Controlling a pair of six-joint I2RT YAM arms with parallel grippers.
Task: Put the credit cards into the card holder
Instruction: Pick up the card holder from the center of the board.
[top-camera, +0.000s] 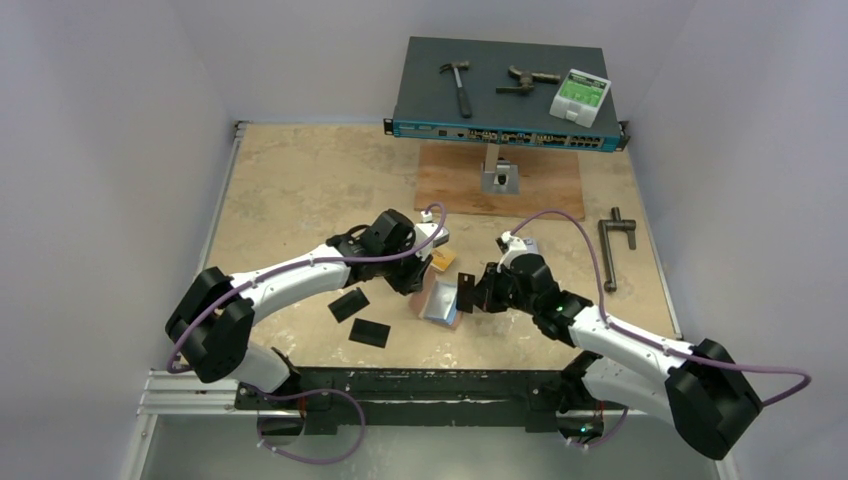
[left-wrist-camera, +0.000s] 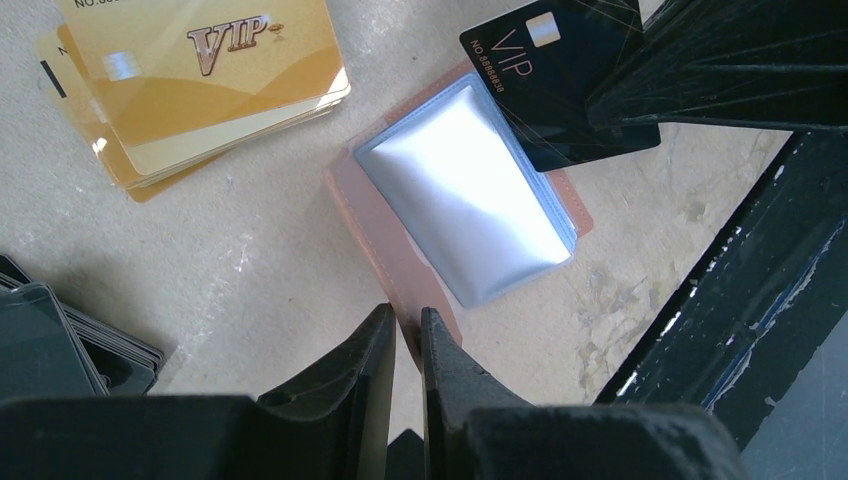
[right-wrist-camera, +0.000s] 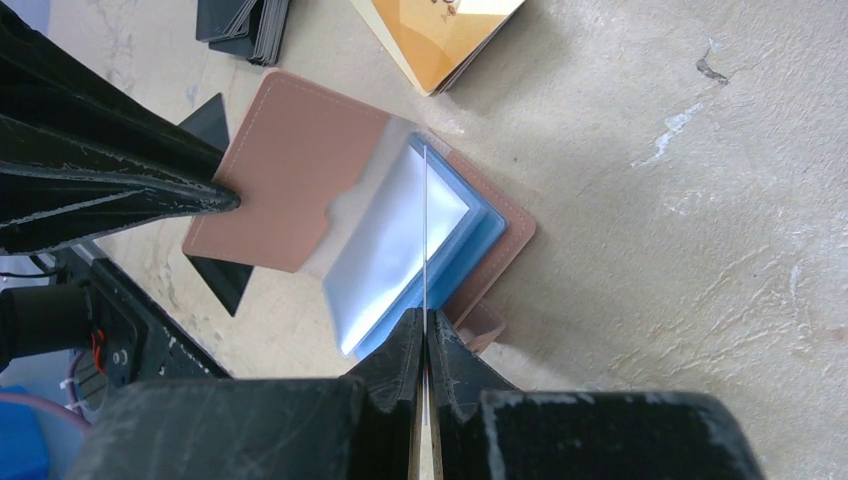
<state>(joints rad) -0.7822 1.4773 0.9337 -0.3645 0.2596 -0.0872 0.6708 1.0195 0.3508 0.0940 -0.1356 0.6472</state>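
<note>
left claw (left-wrist-camera: 407, 318): narrow, its fingers almost together, nipping the edge of the card holder's pink cover.
right claw (right-wrist-camera: 425, 320): closed tight on one black card, gripped by its end.
black card (left-wrist-camera: 560, 85): held on edge over the open card holder, its far end above the clear sleeves. it is printed "vip" with a number. i cannot tell whether it touches the sleeves.
card holder (top-camera: 440, 302): lies open on the worktop between the two claws, around the middle and somewhat toward the near side. one side of its salmon-pink cover is held up by the left claw.
clear sleeves (left-wrist-camera: 465, 195): a stack of see-through pockets on top of the pink cover, shining silver-blue. the held card stands over them.
snap tab (right-wrist-camera: 482, 325): a small pink tab at the holder's edge, just beside the right claw's fingers.
orange-gold cards (left-wrist-camera: 220, 70): a loose fanned stack marked "vip", flat on the worktop just beyond the card holder, apart from it.
black cards (top-camera: 348, 303): two small lots lying flat to the left of the card holder, near the left arm, one nearer than the other.
worktop (top-camera: 300, 190): pale, mottled and scuffed.
far side: a network switch (top-camera: 505, 130) sits on a stand over a wooden board (top-camera: 545, 185). a hammer (top-camera: 458, 85) lies on top of it.
right side: a dark crank-shaped tool (top-camera: 612, 250) lies well apart from the cards.
</note>
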